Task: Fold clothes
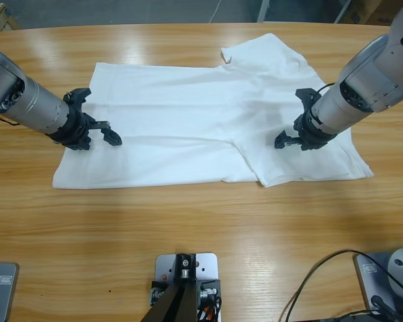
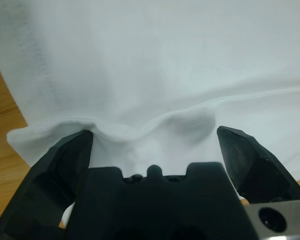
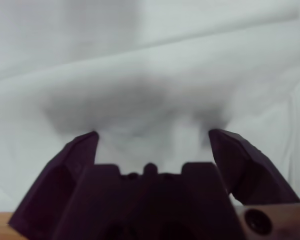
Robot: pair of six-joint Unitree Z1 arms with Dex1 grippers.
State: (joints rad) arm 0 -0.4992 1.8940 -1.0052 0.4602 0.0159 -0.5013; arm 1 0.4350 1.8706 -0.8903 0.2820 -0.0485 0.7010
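Note:
A white T-shirt (image 1: 188,127) lies spread flat across the wooden table (image 1: 201,221), one sleeve toward the far edge (image 1: 269,50). My left gripper (image 1: 102,117) comes in from the left and rests low on the shirt's left end. It is open, with a small ridge of cloth (image 2: 155,127) bunched between the fingers (image 2: 70,155). My right gripper (image 1: 292,119) reaches down from the upper right onto the shirt's right part. It is also open, pressing into white cloth (image 3: 150,75) that fills its view. The left gripper (image 2: 155,132) and right gripper (image 3: 153,134) hold nothing.
Bare wood runs along the table's near side in front of the shirt. A black cable (image 1: 316,275) loops at the bottom right. The table's curved far edge (image 1: 154,27) lies just beyond the shirt, with the floor behind it.

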